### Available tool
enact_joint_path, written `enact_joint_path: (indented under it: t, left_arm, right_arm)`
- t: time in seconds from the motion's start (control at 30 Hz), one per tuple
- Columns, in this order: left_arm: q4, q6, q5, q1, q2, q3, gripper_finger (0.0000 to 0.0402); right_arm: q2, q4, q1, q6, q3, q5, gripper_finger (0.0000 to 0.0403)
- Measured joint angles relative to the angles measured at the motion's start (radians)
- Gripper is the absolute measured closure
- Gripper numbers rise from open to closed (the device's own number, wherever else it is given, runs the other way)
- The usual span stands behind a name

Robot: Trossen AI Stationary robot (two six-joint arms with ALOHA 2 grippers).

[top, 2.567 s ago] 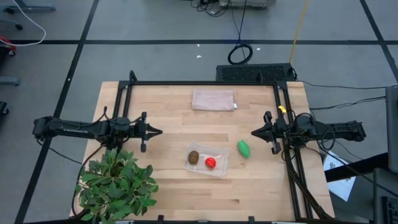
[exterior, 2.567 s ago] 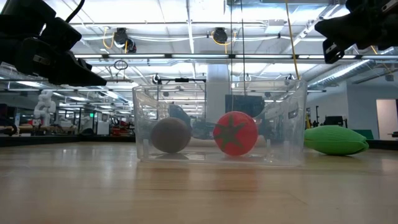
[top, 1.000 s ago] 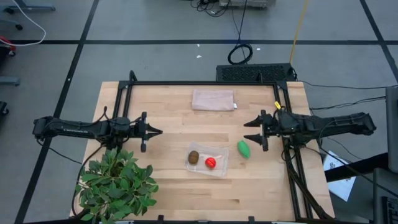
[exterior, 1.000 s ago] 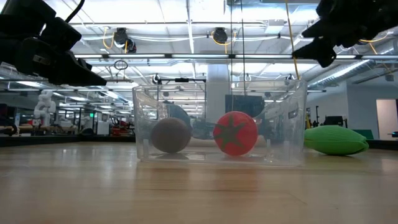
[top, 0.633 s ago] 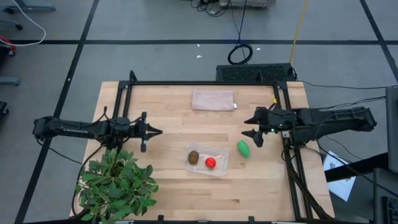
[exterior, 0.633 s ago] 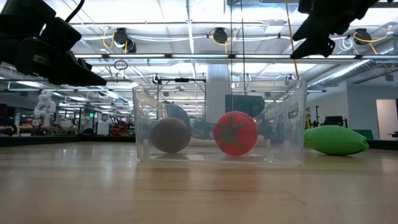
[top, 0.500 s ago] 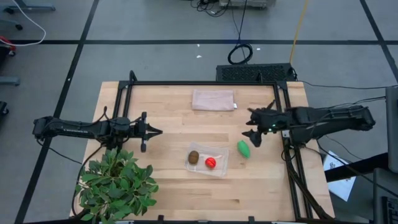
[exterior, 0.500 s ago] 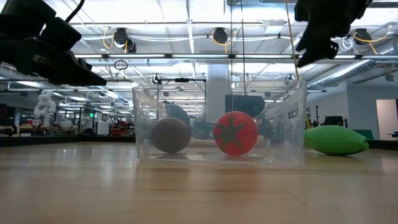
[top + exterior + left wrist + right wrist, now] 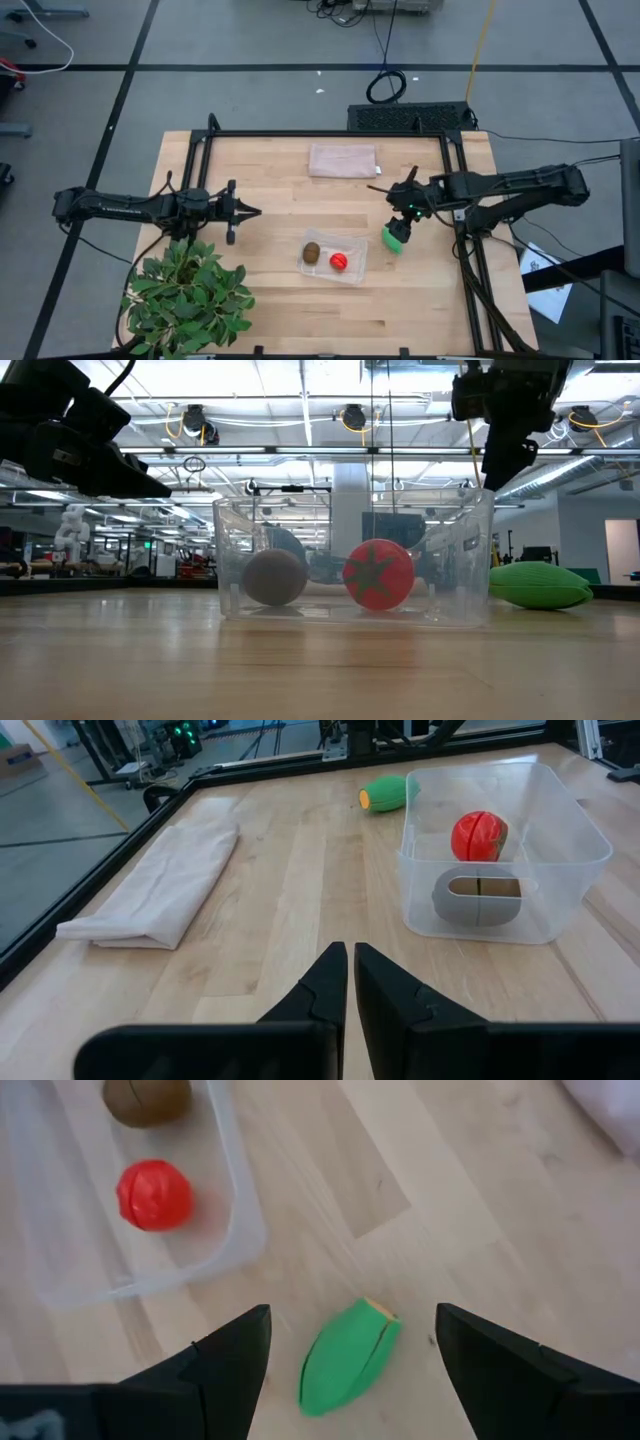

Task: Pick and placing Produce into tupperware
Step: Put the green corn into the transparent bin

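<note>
Right gripper (image 9: pixel 350 1342) moved over green oval (image 9: pixel 347 1357); open

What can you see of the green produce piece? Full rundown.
The green produce piece is a bright green, smooth, plastic-looking oval with tapered ends, a lengthwise seam and an orange patch at one end. It lies on its side on the wooden table, outside the tupperware and to its right in the high view, not touching it. The open right gripper hangs directly above it, fingers either side in the wrist view; no contact shows.
</note>
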Motion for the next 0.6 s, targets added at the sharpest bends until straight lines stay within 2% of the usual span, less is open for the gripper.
enact_joint_path:
  t: [0.6]
  left_arm:
    - [0.024, 0.0, 0.0, 0.0, 0.0, 0.0, 0.0373]
  right_arm:
    - [0.02, -0.039, -0.022, -0.06, 0.021, 0.021, 0.0128]
